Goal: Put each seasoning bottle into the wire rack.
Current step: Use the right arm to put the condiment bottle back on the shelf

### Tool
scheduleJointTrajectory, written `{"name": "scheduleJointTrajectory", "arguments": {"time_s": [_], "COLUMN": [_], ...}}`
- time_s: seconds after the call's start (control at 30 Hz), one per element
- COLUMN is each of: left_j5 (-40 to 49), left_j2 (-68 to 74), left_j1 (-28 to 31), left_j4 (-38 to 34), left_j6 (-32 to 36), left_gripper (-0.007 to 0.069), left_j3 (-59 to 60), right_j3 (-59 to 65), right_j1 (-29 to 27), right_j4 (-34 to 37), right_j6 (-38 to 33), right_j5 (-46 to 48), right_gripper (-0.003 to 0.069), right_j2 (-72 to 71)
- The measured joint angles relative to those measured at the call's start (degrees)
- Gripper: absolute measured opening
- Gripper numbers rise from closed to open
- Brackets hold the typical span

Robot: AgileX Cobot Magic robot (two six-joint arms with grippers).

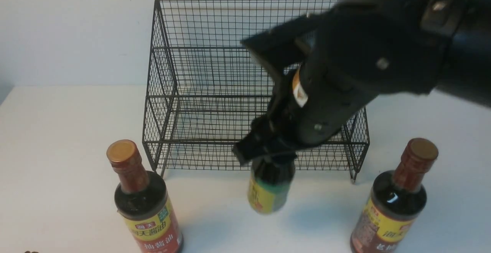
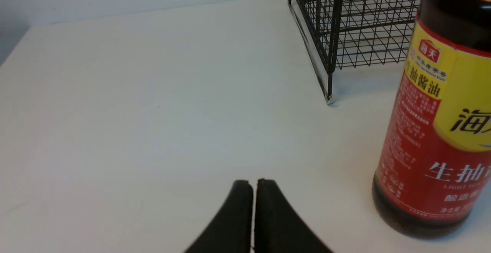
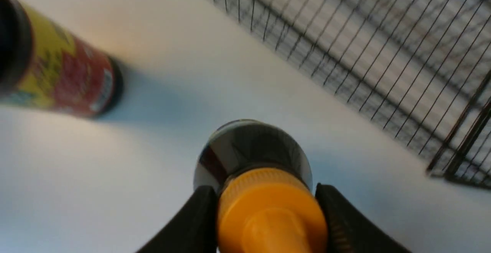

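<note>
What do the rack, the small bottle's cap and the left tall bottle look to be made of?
Wire rack: thin metal wire, black, probably coated, seen in its fine rigid grid. Cap of the small bottle: orange-yellow plastic, semi-matte, with a ribbed skirt. Left tall bottle: glossy clear glass or plastic, hard to tell which, with a printed yellow-red label.

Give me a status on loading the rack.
Done: nothing; no bottle shows in the wire rack. In hand: the right gripper is shut on the small bottle at its orange cap. To do: left tall bottle and right tall bottle stand on the table.
</note>
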Motion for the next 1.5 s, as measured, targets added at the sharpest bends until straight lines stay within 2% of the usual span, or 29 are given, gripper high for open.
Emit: {"name": "scheduleJointTrajectory", "arguments": {"time_s": [0.17,0.27,0.33,0.5,0.67,0.87,1.5], "left_j5": [0.0,0.0,0.0,0.0,0.0,0.0,0.0], "left_j2": [0.0,0.0,0.0,0.0,0.0,0.0,0.0], "left_j1": [0.0,0.0,0.0,0.0,0.0,0.0,0.0], "left_j4": [0.0,0.0,0.0,0.0,0.0,0.0,0.0], "left_j6": [0.0,0.0,0.0,0.0,0.0,0.0,0.0], "left_gripper": [-0.0004,-0.0004,-0.0004,-0.0004,-0.0004,-0.0004,-0.0004], "left_j3": [0.0,0.0,0.0,0.0,0.0,0.0,0.0], "right_j3": [-9.4,-13.0,-15.6,-16.4,-16.4,-16.6,-17.7], "right_j1": [-0.8,-2.7,-6.1,-13.2,-20.4,-25.9,-27.1], "right_j4": [-6.0,-7.1,-7.1,-5.2,0.0,3.2,3.1], "right_j6": [-0.7,-2.0,-3.3,-5.7,-8.3,-9.2,-9.7], "right_j5": [0.8,1.1,1.3,1.8,2.3,0.3,-7.4], "right_gripper": [0.0298,0.0298,0.0298,0.0298,0.0298,0.0298,0.0299], "right_j2": [-0.8,-0.8,-0.8,0.0,3.6,8.5,12.6]}}
